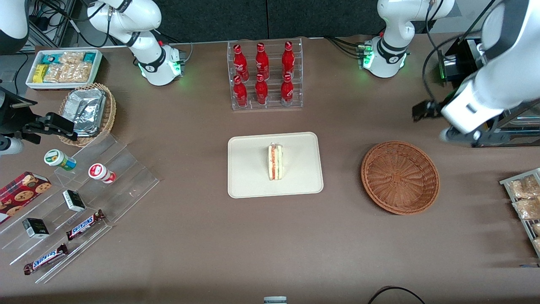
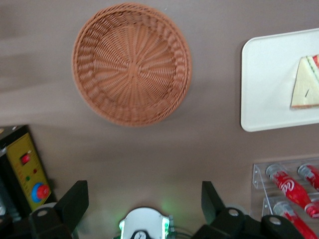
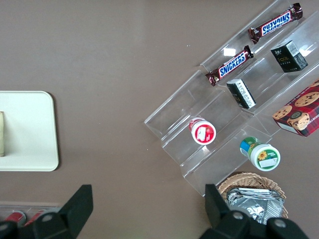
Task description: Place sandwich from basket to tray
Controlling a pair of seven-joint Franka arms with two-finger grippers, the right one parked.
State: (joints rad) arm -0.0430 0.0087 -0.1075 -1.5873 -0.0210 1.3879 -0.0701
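The sandwich [image 1: 276, 161] [image 2: 305, 84], a white wedge with a red-orange and green filling edge, lies on the cream tray [image 1: 249, 185] [image 2: 264, 89] at mid-table. The reddish-brown wicker basket [image 1: 400, 177] [image 2: 132, 63] sits beside the tray toward the working arm's end, with nothing in it. My left gripper [image 1: 423, 110] [image 2: 143, 191] hangs high above the table, farther from the front camera than the basket. It is open, its black fingers [image 2: 75, 199] spread wide with nothing between them.
A clear rack of red cola bottles [image 1: 264, 74] [image 2: 289, 186] stands farther from the front camera than the tray. Toward the parked arm's end are acrylic steps with snacks [image 1: 84, 198], a tan basket of foil packets [image 1: 87, 113] and a white snack bin [image 1: 63, 67]. A packet rack [image 1: 525, 202] sits at the working arm's end.
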